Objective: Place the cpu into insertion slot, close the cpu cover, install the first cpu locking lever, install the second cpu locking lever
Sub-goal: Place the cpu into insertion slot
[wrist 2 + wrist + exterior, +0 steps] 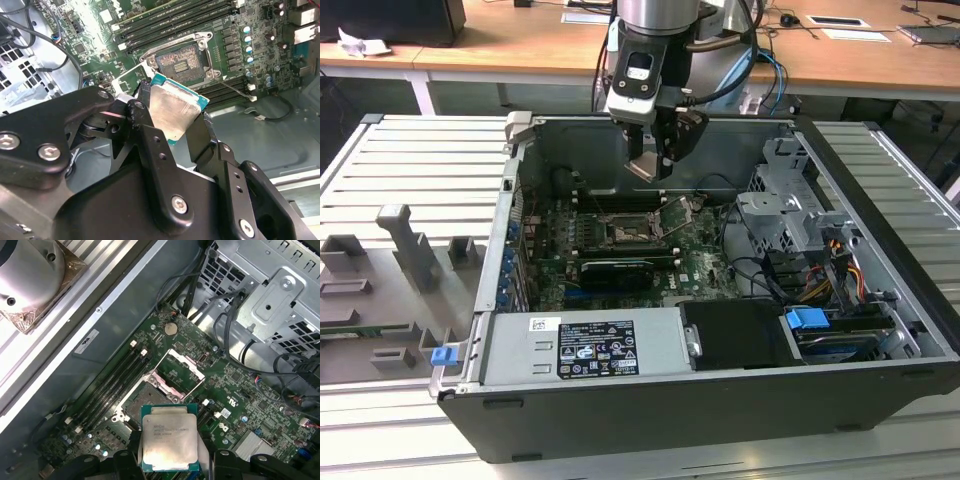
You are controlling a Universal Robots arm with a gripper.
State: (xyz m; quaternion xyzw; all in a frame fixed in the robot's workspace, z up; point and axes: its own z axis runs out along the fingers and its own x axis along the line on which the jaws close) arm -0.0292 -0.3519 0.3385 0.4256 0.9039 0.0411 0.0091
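CPU [167, 437] gripped by opposite edges in the gripper [172, 116], level, metal lid toward wrist, ready for flat seating. Insertion slot [181, 61] lies below gripper, apart. CPU cover [178, 371] stands hinged open, slot exposed.

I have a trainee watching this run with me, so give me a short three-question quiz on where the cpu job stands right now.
1. True or false: the cpu already sits in the insertion slot.
2. The cpu cover is: A) closed flat over the socket, B) swung open beside the socket, C) held by the arm.
3. Fill in: the gripper is holding the ____.

Key:
1. False. It is held above the motherboard, and the slot's dark centre is bare.
2. B.
3. cpu, gripped by its edges between the two fingers.
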